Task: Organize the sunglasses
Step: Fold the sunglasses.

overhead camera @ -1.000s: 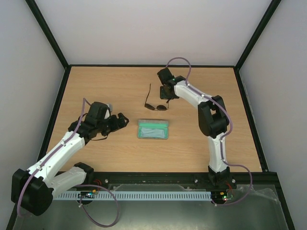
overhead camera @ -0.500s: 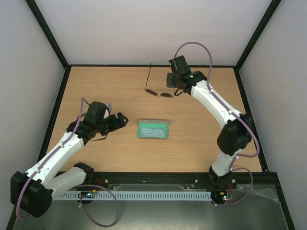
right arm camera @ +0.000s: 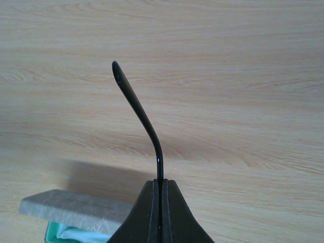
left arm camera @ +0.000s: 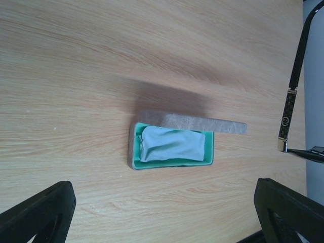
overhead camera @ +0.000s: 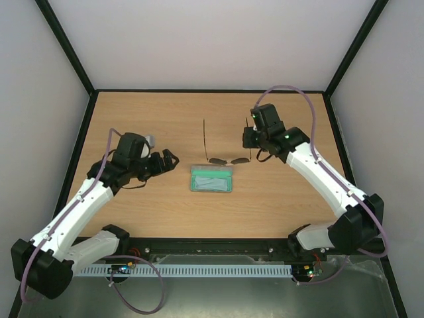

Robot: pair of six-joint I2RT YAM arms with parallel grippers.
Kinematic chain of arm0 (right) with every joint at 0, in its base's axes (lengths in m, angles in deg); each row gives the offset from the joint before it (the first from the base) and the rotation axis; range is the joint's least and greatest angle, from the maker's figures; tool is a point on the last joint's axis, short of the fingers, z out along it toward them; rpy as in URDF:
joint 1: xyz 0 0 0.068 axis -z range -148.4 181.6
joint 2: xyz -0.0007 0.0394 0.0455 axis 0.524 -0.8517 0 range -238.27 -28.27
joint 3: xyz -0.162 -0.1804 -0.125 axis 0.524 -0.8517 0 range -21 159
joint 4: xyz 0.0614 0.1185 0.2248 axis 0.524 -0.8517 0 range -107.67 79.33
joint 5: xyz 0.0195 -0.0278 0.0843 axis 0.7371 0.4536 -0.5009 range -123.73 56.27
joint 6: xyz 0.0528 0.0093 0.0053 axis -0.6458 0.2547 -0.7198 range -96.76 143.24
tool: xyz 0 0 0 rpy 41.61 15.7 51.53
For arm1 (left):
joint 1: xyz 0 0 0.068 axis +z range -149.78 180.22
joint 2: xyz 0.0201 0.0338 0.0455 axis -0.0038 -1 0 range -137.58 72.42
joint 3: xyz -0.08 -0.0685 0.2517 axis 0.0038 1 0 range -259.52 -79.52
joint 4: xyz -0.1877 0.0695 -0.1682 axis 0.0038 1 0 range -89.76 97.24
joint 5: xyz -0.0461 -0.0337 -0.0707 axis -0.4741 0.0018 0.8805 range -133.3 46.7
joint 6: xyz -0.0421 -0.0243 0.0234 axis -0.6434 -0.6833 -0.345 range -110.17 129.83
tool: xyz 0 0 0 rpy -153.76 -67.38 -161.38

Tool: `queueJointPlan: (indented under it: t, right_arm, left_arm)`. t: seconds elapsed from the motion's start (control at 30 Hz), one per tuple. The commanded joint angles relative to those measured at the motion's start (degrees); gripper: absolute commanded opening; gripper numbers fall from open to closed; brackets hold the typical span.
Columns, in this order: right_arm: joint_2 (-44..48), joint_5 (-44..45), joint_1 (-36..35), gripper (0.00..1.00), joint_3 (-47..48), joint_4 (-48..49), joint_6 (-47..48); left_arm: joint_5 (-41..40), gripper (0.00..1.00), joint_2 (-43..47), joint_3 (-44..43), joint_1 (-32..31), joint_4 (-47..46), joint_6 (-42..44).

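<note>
The right arm is stretched from the near right corner of the worktop (overhead camera: pixel 146 119), its elbow pushed out toward the right edge and its forearm angled back in toward the middle. The right tool (overhead camera: pixel 252 151) is pinched tight on one thin temple arm of the sunglasses (overhead camera: pixel 222 160). In the right wrist view the two fingers (right arm camera: pixel 149 212) are pressed together, and the curved black temple (right arm camera: pixel 142 114) rises out from between them.

The sunglasses are found near the middle of the worktop, just beyond the far edge of the open grey case (overhead camera: pixel 212 179), with the free temple pointing toward the far edge. Whether the lenses touch the wood cannot be told.

The left arm is extended diagonally from the near left corner, and the wrist is turned so that the left tool (overhead camera: pixel 169 159) is aimed at the case from its left side. That tool is spread wide, with nothing between its fingers (left arm camera: pixel 40 212). A light blue cloth (left arm camera: pixel 172 144) is seen inside the teal lining, and the lid (left arm camera: pixel 192 121) stands open.
</note>
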State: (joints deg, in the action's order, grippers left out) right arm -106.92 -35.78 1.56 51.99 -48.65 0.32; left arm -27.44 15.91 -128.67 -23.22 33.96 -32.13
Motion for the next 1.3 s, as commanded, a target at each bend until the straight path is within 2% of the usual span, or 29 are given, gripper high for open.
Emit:
queueJointPlan:
  t: [0.0,0.23,0.5,0.63,0.8,1.1,1.27]
  right_arm:
    - [2.31,-3.53,-0.45,0.01,-2.12,1.52,0.3]
    - [1.48,-7.61,-0.43,0.01,-2.13,-0.51,4.12]
    - [1.12,-11.51,-1.41,0.01,-4.27,0.66,3.52]
    - [0.22,-11.98,-3.27,0.01,-4.98,1.19,3.0]
    - [-0.67,-12.93,-5.62,0.01,-4.27,1.6,1.97]
    - [-1.38,-14.48,-7.91,0.01,-2.55,0.81,0.82]
    - [-1.63,-15.6,-8.1,0.01,-1.56,0.16,0.59]
  left_arm:
    - [2.49,0.99,-1.51,-2.86,0.24,2.84,2.1]
    - [1.41,0.99,-3.13,-4.39,0.15,5.62,4.59]
    - [0.4,0.99,-2.99,-2.77,-1.16,5.01,3.55]
    - [-0.41,0.94,-5.35,-2.98,-3.17,3.21,2.58]
    - [-2.8,0.76,-9.07,-4.57,-5.85,2.04,1.78]
    - [-3.22,0.32,-10.47,-6.31,-8.44,1.18,0.3]
    - [-3.57,0.22,-11.86,-7.86,-9.9,1.07,-0.08]
